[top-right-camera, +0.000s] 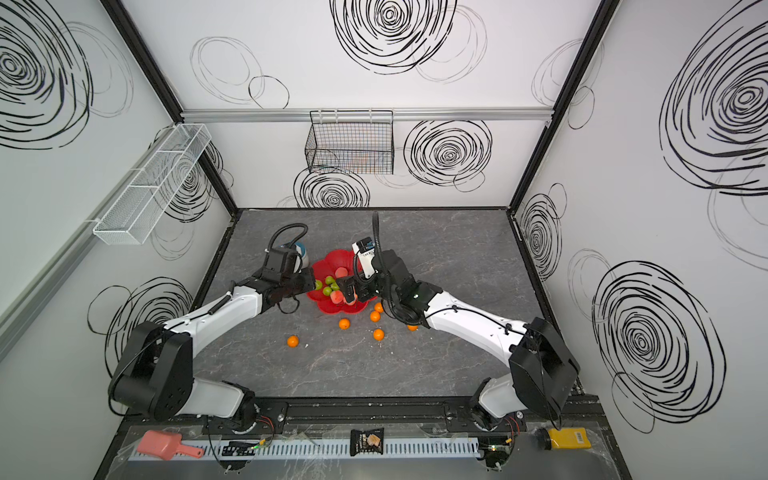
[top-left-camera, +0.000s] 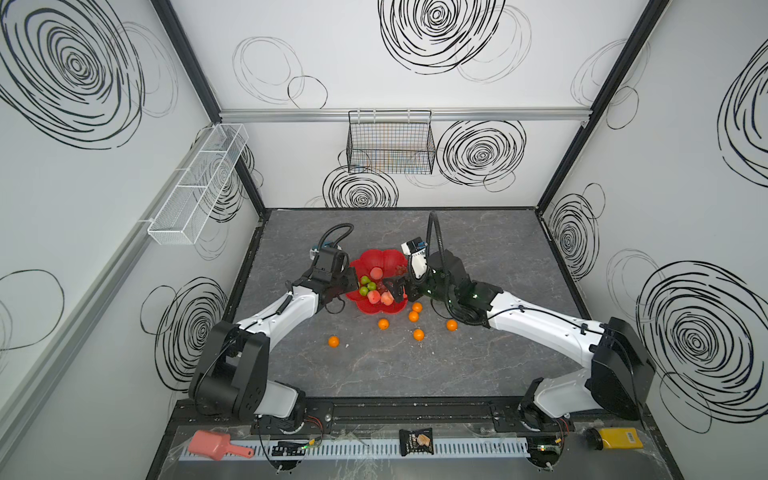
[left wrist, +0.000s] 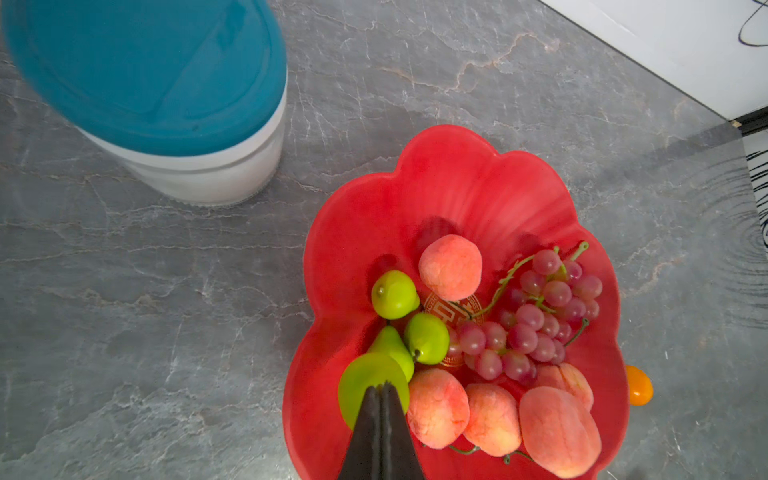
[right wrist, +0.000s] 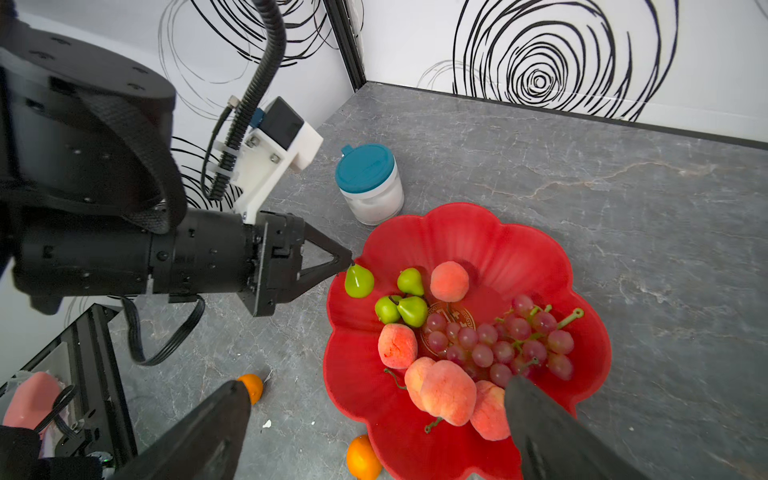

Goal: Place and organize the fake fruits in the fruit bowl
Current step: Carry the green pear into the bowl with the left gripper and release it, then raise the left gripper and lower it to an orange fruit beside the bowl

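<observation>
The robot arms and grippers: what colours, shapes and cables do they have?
The left arm and right arm are white shells with black joints. A black ribbed hose loops over each wrist. The left gripper and right gripper have black pointed fingers.

Clear over the far half of the fruit bowl [left wrist: 457,187]. Blocked far left by the white mug [right wrist: 370,183], left rim by the left gripper [right wrist: 347,266]. Strewn with oranges [top-left-camera: 383,323] in front
</observation>
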You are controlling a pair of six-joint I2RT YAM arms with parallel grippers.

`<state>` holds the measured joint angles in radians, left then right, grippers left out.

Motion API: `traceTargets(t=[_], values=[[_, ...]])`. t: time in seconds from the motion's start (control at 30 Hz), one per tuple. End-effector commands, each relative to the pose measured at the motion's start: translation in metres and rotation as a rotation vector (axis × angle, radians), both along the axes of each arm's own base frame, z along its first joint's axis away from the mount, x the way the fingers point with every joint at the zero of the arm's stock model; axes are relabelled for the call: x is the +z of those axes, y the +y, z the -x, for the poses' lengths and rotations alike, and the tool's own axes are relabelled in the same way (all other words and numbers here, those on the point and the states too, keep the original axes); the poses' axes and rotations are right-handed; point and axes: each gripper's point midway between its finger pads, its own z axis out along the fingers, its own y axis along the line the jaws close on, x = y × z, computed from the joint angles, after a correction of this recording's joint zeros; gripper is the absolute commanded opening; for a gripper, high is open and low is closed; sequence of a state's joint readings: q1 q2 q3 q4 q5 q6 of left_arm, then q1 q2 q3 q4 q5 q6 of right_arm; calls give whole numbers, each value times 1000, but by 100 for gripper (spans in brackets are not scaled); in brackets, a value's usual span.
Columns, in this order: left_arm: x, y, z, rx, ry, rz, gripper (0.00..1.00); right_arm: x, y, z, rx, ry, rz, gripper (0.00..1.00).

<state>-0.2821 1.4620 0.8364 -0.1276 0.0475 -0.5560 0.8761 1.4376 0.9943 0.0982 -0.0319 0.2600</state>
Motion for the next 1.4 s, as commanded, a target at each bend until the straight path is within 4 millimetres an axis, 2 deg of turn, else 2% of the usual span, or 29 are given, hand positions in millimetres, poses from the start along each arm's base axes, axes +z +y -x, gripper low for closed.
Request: traceTargets(t=[0.0, 0.1, 0.2, 0.37, 0.6, 0.73, 0.97, 1.2, 1.37], values=[[5, -3, -16, -5, -33, 12, 0, 2, -2, -4, -14, -45, 2, 100], [-2, -2, -17, 0, -12, 4, 1, 1, -5, -3, -15, -44, 10, 100], [-6, -1, -16, 6, 2, -4, 18, 1, -8, -1, -13, -36, 21, 100], [-5, 1, -15, 13, 3, -16, 30, 0, -15, 0, -34, -35, 32, 100], [23, 2, -3, 21, -47, -54, 40, -4, -28, 7, -60, 9, 45, 100], [39, -3, 15, 4, -81, -74, 45, -14, -36, 14, -78, 59, 54, 100], [48, -23, 62, -77, -117, -80, 50, -40, -58, 34, -119, 198, 78, 99], [37, -48, 105, -172, -135, -64, 55, -69, -70, 64, -62, 344, 92, 95], [19, -69, 124, -241, -121, -86, 59, -76, -80, 70, -77, 384, 81, 95]])
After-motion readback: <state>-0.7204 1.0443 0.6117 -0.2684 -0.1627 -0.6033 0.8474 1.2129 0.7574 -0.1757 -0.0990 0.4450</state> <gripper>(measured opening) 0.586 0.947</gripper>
